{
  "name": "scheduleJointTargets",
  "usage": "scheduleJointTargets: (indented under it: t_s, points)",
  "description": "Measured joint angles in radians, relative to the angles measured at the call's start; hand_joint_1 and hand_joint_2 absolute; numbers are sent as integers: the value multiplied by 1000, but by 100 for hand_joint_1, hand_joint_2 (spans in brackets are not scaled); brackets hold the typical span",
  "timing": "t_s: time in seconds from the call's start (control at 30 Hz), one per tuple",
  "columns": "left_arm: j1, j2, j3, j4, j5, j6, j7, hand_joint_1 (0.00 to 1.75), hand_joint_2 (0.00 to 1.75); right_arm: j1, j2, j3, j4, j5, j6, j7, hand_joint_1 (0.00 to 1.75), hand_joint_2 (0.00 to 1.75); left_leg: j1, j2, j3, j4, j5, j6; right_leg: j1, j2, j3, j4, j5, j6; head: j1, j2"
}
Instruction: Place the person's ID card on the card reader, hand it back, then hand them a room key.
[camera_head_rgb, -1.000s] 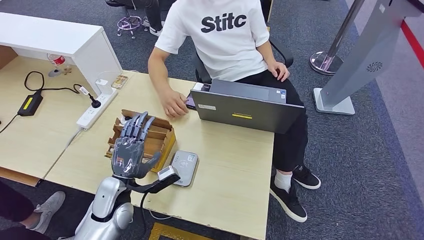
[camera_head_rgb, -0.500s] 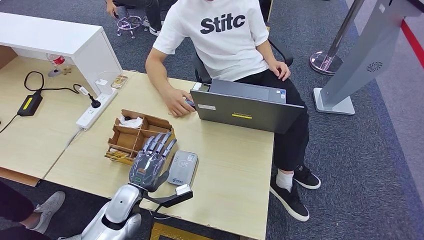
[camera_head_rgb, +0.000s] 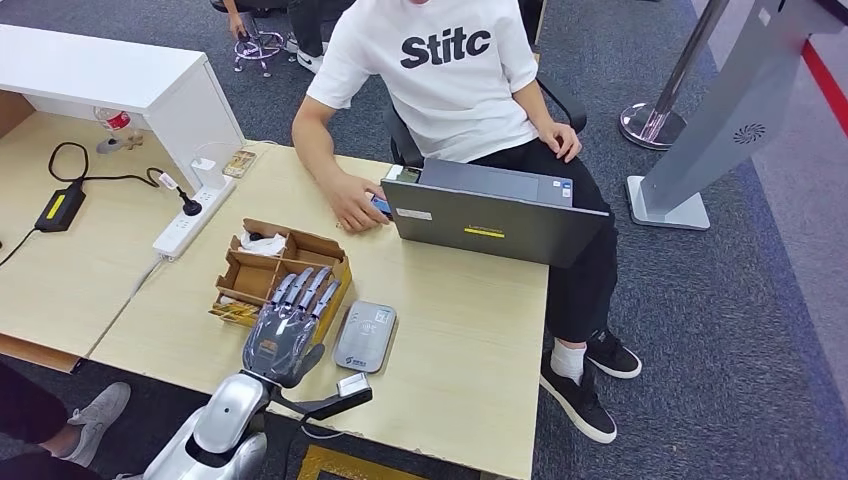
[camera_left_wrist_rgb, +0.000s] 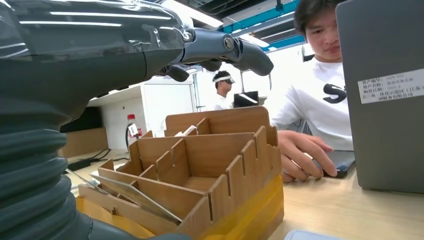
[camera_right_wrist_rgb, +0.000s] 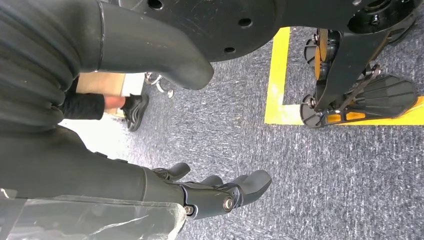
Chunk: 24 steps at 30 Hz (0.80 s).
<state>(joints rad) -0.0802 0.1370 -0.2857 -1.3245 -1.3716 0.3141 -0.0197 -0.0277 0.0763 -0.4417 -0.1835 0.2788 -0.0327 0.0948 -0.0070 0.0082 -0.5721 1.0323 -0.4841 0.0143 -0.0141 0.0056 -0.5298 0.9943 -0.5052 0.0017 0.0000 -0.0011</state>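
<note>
While the left hand (camera_head_rgb: 288, 325) had lowered over the near edge of the wooden organizer (camera_head_rgb: 283, 275), its fingers stayed spread and empty. A phone lay under the person's hand (camera_head_rgb: 352, 210), so pickup seemingly hadn't begun.

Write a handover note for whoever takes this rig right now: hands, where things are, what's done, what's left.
Left hand: holds nothing, fingers apart, over the near edge of the wooden card box.
Right hand: holds nothing, hangs over the floor.
Card reader: on the desk beside the box, no card on it.
Person's hand: rests by the laptop on a dark flat thing.
Done: nothing visible.
Left: ID on the reader, hand it back, hand over a room key.
</note>
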Motion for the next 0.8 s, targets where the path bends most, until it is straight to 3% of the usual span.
scheduleJointTargets:
  t_s: [0.8]
  points:
    - [50,34,78,-12,50,-37,3,0,175,0,5,-11,0,17,4,-8,0,175,0,0,0,0,0,0,0,0,0,0,0,0,0,0]
